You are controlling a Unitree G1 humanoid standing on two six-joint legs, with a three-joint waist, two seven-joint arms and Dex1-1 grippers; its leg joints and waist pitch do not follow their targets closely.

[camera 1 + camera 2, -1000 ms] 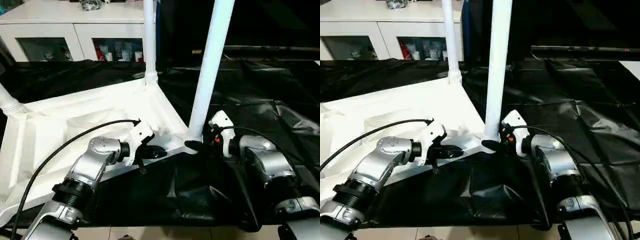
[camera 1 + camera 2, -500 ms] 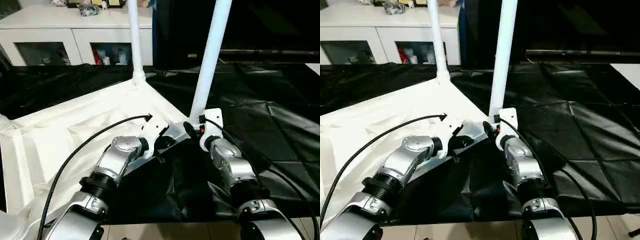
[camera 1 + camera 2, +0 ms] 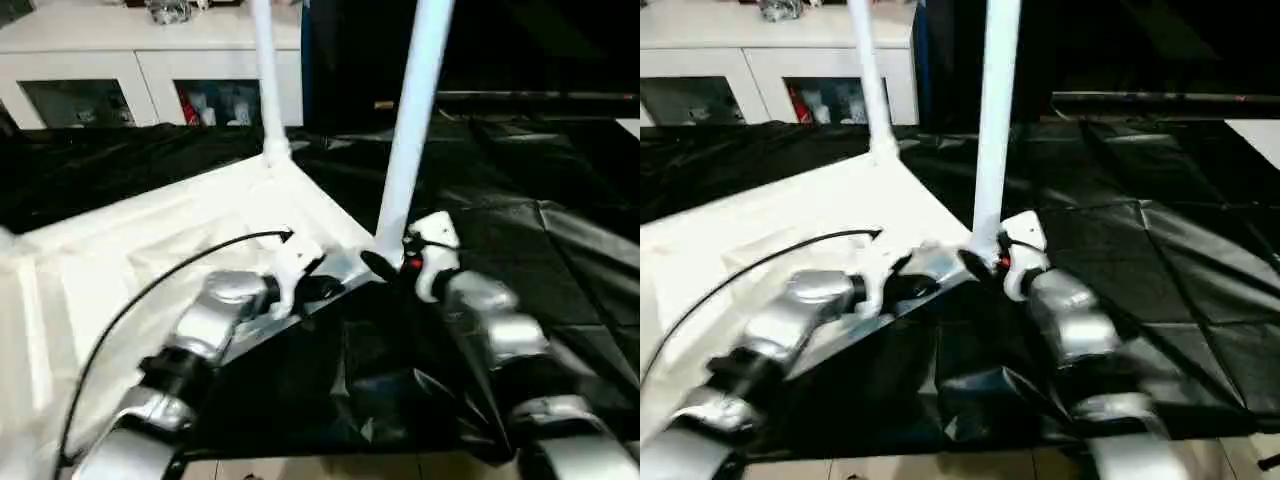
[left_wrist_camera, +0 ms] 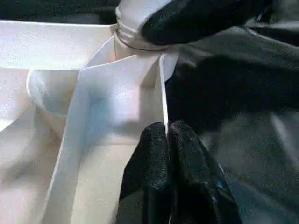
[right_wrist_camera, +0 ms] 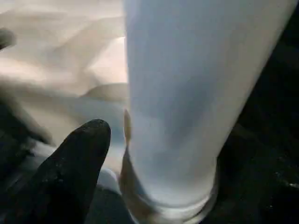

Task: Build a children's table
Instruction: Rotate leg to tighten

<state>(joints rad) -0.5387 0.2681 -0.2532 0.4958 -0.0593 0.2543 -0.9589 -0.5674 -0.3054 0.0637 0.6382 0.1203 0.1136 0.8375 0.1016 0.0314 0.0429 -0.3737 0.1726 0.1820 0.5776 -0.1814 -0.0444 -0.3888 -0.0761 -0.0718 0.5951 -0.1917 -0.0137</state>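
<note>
Saw the right forearm (image 3: 490, 325) swing back out to the side since half a second earlier, when it had lain almost straight behind its wrist, with the whole view shifting as well. Found the right pincer (image 3: 385, 265) still at the foot of the near leg (image 3: 410, 110), right up against the socket collar; its tips were apart, not clamped there, with that white tube crowding the wrist view. Kept the left pincer (image 4: 167, 127) as before: tips pressed together, clamped on the thin upright rim of the children's table (image 3: 150, 230), just short of the corner holding the near leg. Found the table lying upside down, ribbed underside facing up, spread away from the left pincer toward the robot's left and resting on a crinkled black sheet (image 3: 540, 190). Counted 2 legs standing upright from their corner sockets: the near one just beyond both pincers, between them, and the far leg (image 3: 265, 80) well beyond the left pincer along the same edge. Traced a black cable (image 3: 170, 275) arching over the tabletop to the left wrist. Noted black sheet to the outside of the right pincer. Made out a white cabinet (image 3: 150, 70) with glass-fronted compartments far beyond the left pincer, behind the table.
</note>
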